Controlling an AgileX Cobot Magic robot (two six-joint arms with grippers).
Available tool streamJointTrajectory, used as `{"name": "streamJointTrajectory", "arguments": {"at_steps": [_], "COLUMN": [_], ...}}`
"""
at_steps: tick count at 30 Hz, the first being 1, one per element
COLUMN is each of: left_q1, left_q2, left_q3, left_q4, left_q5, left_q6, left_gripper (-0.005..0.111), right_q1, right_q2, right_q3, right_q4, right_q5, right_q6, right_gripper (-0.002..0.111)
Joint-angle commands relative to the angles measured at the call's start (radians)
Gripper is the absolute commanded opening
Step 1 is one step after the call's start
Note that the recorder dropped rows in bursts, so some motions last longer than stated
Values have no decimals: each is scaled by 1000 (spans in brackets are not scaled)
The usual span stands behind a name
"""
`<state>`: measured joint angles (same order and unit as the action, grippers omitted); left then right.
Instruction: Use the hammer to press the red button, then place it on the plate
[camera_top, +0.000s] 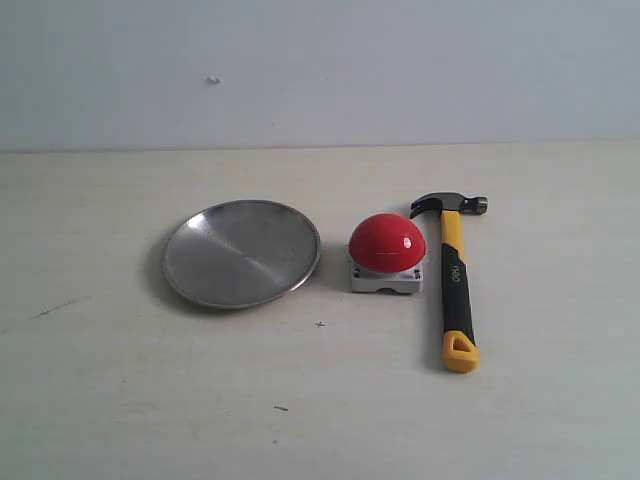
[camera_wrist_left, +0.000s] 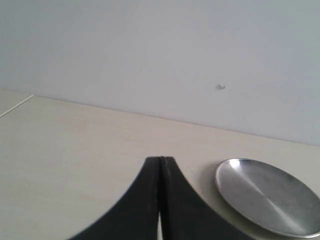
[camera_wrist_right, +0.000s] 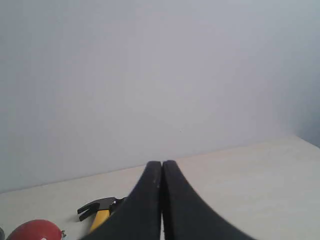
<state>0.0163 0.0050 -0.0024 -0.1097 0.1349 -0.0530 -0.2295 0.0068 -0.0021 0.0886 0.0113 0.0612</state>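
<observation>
the hammer lies untouched, so the step in hand looks like the very first one: going for it.

starting on the left, the left hand has its two dark fingers pressed flat together with nothing between them. its own camera shows bare desk ahead and the plate beyond. the plate lies empty at the left end of the row on the desk. just beside it, clear of its rim, sits the red button on its grey base, dome up.

next to the right lies the hammer, flat on the desk, close to the button but not touching it. its steel head is toward the back wall, the claw points to the button's side, and the yellow looped end is toward the near edge. the right hand is likewise closed tight and empty, with the hammer head and a sliver of the button low in its camera's picture. neither hand shows in the exterior view.

the next move, i'd judge, falls to the right hand, which is on the hammer's side. it would need to spread its fingers, come down over the black middle of the handle, crosswise to it, and close firmly enough that the head-heavy tool won't swing when lifted.
</observation>
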Motion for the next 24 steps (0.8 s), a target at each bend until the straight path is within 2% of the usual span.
{"name": "streamJointTrajectory", "arguments": {"at_steps": [1,7,13,20,24], "left_q1": [-1,-1,-1,-1,-1], "left_q2": [-5,-5,-5,-5,-5], "left_q3": [2,2,2,2,2], "left_q4": [2,2,2,2,2], "left_q5": [1,1,1,1,1], "left_q6": [-4,-4,-4,-4,-4], "left_gripper": [0,0,0,0,0], "right_q1": [-6,-6,-6,-6,-6], "right_q2": [-7,-7,-7,-7,-7], "right_q3": [2,2,2,2,2], "right_q4": [1,9,110,293,303], "right_q5": [-4,-134,-243,-401,-436], "right_q6": [-1,1,27,361,386], "right_gripper": [0,0,0,0,0]}}
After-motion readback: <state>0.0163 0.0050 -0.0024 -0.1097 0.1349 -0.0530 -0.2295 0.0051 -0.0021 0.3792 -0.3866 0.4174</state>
